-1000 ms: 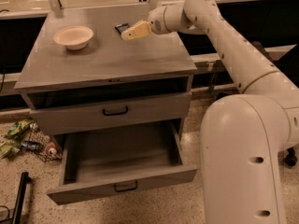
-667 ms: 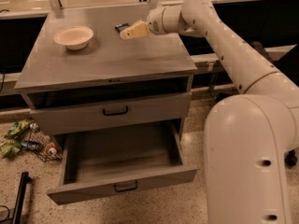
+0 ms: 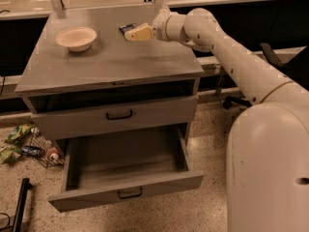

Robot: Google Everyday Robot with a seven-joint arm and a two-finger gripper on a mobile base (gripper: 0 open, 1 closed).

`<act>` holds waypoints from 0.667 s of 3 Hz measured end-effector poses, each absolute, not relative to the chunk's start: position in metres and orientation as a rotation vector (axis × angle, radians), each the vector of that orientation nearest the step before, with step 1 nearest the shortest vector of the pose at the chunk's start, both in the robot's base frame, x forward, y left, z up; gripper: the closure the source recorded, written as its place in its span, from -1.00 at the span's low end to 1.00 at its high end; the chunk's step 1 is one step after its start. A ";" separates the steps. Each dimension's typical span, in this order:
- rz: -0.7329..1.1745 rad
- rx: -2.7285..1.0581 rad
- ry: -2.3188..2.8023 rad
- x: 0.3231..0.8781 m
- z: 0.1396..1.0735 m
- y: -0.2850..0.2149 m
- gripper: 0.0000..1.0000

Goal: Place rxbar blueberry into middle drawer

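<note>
The rxbar blueberry [image 3: 126, 28], a small dark bar, lies flat at the back of the grey cabinet top [image 3: 111, 62], partly hidden by my gripper. My gripper [image 3: 132, 35] reaches in from the right and hovers right beside and just over the bar's right end. The middle drawer [image 3: 125, 170] stands pulled out below, deep and grey with a small black handle [image 3: 130, 193], and nothing shows inside it.
A cream bowl [image 3: 76, 37] stands on the cabinet top to the left of the bar. The drawer front above [image 3: 116, 116] is closed. Wrappers and a bottle [image 3: 29, 146] lie on the floor at the left. My white arm [image 3: 241, 66] crosses the right side.
My gripper has moved a little to the left, closer to the bar. The bar, the bowl and the drawer have not moved.
</note>
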State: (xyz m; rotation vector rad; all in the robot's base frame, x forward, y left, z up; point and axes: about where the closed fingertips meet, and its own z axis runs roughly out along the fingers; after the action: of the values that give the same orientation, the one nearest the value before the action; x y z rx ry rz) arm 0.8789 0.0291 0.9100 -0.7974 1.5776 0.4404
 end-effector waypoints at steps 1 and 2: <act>0.466 -0.741 1.584 0.891 0.903 0.027 -1.00; 0.528 -0.709 1.616 0.906 0.902 0.028 -1.00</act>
State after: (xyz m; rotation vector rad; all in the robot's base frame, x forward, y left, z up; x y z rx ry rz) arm 0.9058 0.0277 0.9021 -0.7091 1.6160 0.5275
